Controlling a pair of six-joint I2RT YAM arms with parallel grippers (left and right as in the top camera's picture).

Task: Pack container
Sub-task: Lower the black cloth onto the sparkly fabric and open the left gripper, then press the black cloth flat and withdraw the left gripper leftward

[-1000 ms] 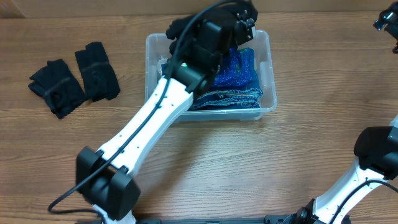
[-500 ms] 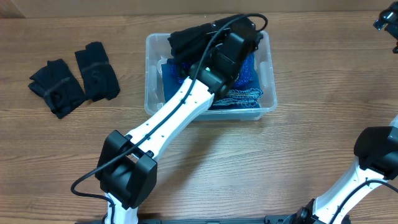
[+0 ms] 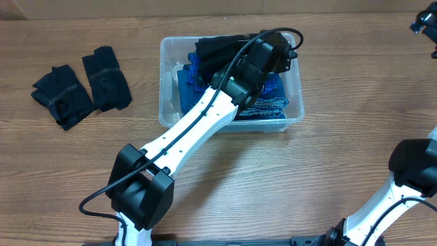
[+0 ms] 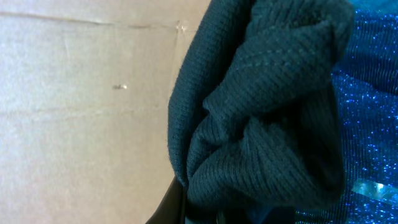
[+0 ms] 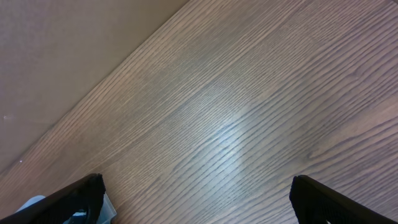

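The clear plastic container (image 3: pixel 293 80) stands at the table's back middle with a blue sparkly cloth (image 3: pixel 268 96) inside. My left gripper (image 3: pixel 265 53) reaches over the container's back right part and is shut on a dark knit cloth (image 3: pixel 220 46), which drapes across the container's back half. In the left wrist view the dark knit cloth (image 4: pixel 267 118) fills the frame above my left gripper (image 4: pixel 249 214), with the blue cloth (image 4: pixel 367 124) to the right. My right gripper (image 5: pixel 199 211) is open and empty over bare table at the far right back (image 3: pixel 427 27).
Two black folded cloths (image 3: pixel 61 97) (image 3: pixel 106 78) lie on the wooden table at the left. The left arm (image 3: pixel 184 137) stretches diagonally from the front left to the container. The right arm's base (image 3: pixel 410 171) is at the front right.
My left gripper has swung right and lower over the container, carrying the dark cloth from above the back left rim down onto the blue cloth. The right arm has not moved.
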